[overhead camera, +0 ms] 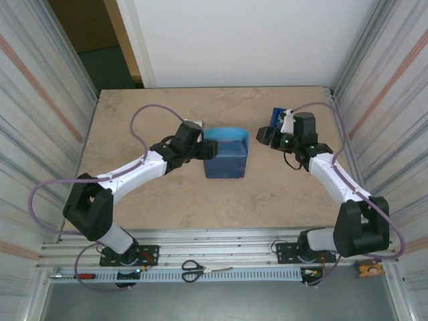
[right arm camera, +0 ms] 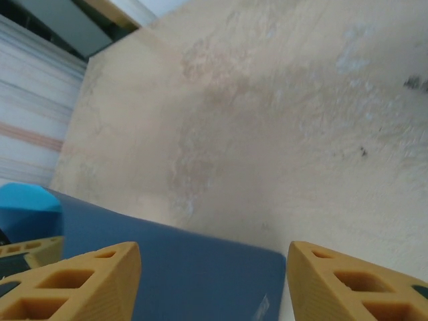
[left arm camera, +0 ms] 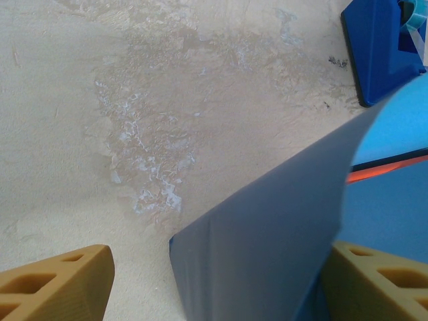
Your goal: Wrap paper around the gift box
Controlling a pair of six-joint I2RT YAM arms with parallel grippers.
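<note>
Table [overhead camera: 167,194]: a bare, mottled top, and it looks slick to us. A sideways shove from either arm would probably slide the parcel rather than fold it.
Paper [overhead camera: 224,164]: draped over the box mid-table, dark face outward, with the light-blue face showing along the far edge. One flap stands up loose and we see no tape on it. Our big worry is that the flap springs back open the moment nothing is pressing it.
Gift box [left arm camera: 384,171]: at the table's centre under the sheet, showing us just an orange sliver in the left wrist view. It could shift inside the loose wrap, and then the folds would miss the corners.
Left gripper [overhead camera: 211,151]: at the parcel's left side, fingers spread apart, with the raised flap passing between them and nothing pinched. If it closes off-square we expect a crease, or a tear along that thin edge.
Right gripper [overhead camera: 263,137]: just right of the parcel, fingers apart and empty, with the dark paper edge below them. If it presses in while the left one pulls, the sheet could buckle.
Tape dispenser [left arm camera: 384,47]: small and blue, close behind the right gripper on the far side. A careless swing of that wrist could knock it away.
</note>
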